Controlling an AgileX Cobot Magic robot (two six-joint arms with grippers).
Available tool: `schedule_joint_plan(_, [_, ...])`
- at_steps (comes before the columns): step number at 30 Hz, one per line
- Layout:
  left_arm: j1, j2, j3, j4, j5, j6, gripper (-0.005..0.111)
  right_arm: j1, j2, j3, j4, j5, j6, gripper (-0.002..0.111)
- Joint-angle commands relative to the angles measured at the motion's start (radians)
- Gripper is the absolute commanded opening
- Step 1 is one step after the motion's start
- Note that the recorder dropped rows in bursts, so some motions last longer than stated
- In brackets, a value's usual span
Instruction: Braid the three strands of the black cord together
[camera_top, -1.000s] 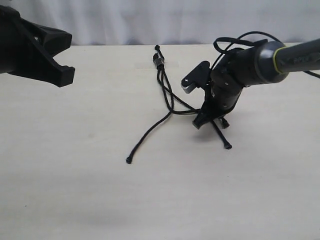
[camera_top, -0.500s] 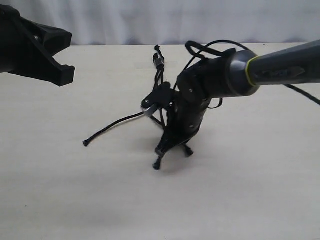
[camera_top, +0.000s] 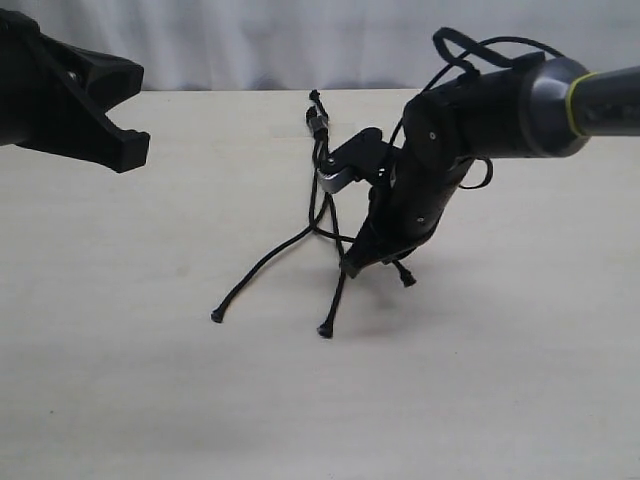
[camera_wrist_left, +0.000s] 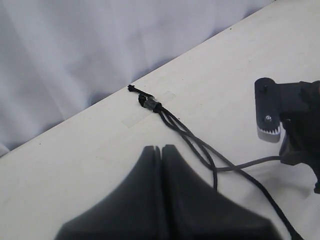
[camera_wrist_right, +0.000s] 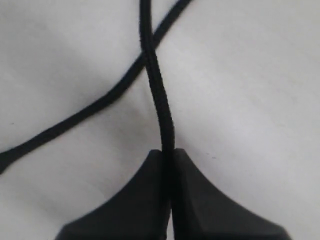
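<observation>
The black cord is taped down by its knotted top (camera_top: 318, 122) at the back of the table, and that knot (camera_wrist_left: 150, 104) also shows in the left wrist view. One loose strand (camera_top: 262, 270) runs to the front left. A second strand (camera_top: 334, 297) runs straight toward the front. My right gripper (camera_top: 375, 262) is low over the table, shut on the third strand (camera_wrist_right: 159, 100), whose knobby tip (camera_top: 407, 281) pokes out beside the fingers. Another strand (camera_wrist_right: 75, 120) crosses under the held one. My left gripper (camera_wrist_left: 161, 148) hangs shut and empty at the upper left (camera_top: 128, 150), far from the cord.
The pale table (camera_top: 150, 400) ends at a white curtain (camera_top: 250, 40) behind the knot. Clear tape (camera_wrist_left: 131, 120) holds the cord's top to the table. The right arm's camera mount (camera_top: 345, 165) and black cables (camera_top: 470, 50) hang over the strands.
My right gripper carried its strand left across the others, then came back right and slightly up. The loose strands shifted, and their tips now lie at the front left and front centre.
</observation>
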Motion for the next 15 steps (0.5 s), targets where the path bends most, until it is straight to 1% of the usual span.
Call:
schedule_joint_plan(1, [0.004,-0.007,0.005,-0.003,-0.020,-0.007,0.000,-0.041,-0.008,0.024,-0.008,-0.012,0.012,0.004])
schedule_joint_plan(4, [0.004,-0.007,0.005,-0.003,-0.020,-0.007,0.000,-0.042,-0.008,0.050,-0.017,-0.044,0.015,0.006])
schedule_joint_plan(6, [0.004,-0.007,0.005,-0.003,-0.017,-0.007,0.000,-0.042,-0.008,0.064,-0.034,-0.062,0.050,0.013])
schedule_joint_plan(8, [0.004,-0.007,0.005,-0.003,-0.015,-0.007,0.000,-0.042,-0.008,0.067,-0.063,-0.064,0.090,0.026])
schedule_joint_plan(9, [0.004,-0.007,0.005,-0.003,-0.012,-0.007,0.000,-0.042,-0.008,0.067,-0.090,-0.053,0.134,0.040])
schedule_joint_plan(12, [0.004,-0.007,0.005,-0.003,-0.006,-0.007,0.000,-0.042,-0.008,0.067,-0.090,-0.050,0.193,0.064])
schedule_joint_plan(13, [0.004,-0.007,0.005,-0.003,-0.006,-0.007,0.000,-0.042,-0.012,0.067,-0.090,-0.061,0.193,0.075])
schedule_joint_plan(14, [0.004,-0.007,0.005,-0.003,-0.006,-0.007,0.000,-0.042,-0.017,0.067,-0.090,-0.061,0.193,0.077])
schedule_joint_plan(15, [0.004,-0.007,0.005,-0.003,-0.006,-0.007,0.000,-0.042,-0.045,0.067,-0.090,-0.061,0.193,0.077])
